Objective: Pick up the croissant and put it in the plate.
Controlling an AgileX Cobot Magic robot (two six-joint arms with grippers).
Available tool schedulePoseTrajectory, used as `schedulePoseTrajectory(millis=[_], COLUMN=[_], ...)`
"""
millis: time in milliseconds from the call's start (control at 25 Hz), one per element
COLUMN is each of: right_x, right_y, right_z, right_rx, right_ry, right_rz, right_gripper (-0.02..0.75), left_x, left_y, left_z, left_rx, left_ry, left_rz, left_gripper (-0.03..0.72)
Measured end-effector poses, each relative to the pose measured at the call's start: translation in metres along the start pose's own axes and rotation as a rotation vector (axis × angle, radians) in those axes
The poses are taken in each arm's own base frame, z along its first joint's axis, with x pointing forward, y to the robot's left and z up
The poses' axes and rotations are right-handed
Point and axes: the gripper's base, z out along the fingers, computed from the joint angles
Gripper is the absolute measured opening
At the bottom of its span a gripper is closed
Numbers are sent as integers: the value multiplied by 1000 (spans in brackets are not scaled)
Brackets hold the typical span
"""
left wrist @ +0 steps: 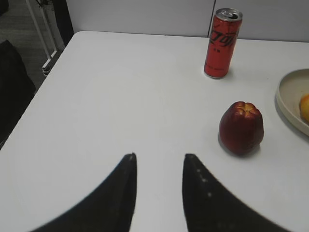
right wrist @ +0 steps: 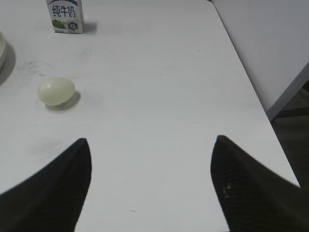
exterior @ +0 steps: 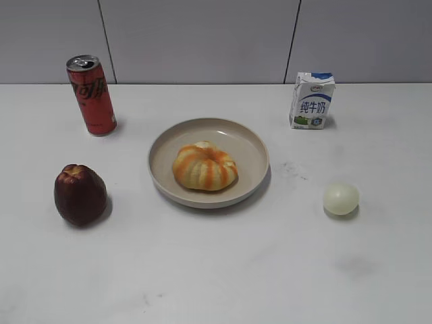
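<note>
The croissant [exterior: 205,167], a lumpy bun with orange and cream stripes, lies inside the beige plate [exterior: 251,144] at the middle of the table. The left wrist view shows the plate's rim [left wrist: 287,99] and a sliver of the croissant [left wrist: 305,107] at the right edge. My left gripper [left wrist: 159,155] is open and empty over bare table, left of the plate. My right gripper [right wrist: 151,140] is wide open and empty over bare table, right of the plate. Neither gripper shows in the exterior view.
A red soda can [exterior: 91,95] stands back left. A dark maroon apple-like fruit [exterior: 80,194] sits left of the plate. A milk carton [exterior: 312,100] stands back right. A pale egg-like ball [exterior: 341,199] lies right of the plate. The table's right edge [right wrist: 260,104] is near.
</note>
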Motion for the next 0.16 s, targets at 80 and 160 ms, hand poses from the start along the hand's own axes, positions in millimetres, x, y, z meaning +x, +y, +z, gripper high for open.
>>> schedulePoseTrajectory(millis=[80, 160], right_x=[0, 0], right_y=[0, 0], right_z=[0, 0], right_rx=[0, 0], right_ry=[0, 0], right_rz=[0, 0], right_gripper=[582, 582], left_x=[0, 0], left_y=[0, 0], left_z=[0, 0], left_rx=[0, 0], left_ry=[0, 0], left_rz=[0, 0], left_gripper=[239, 239])
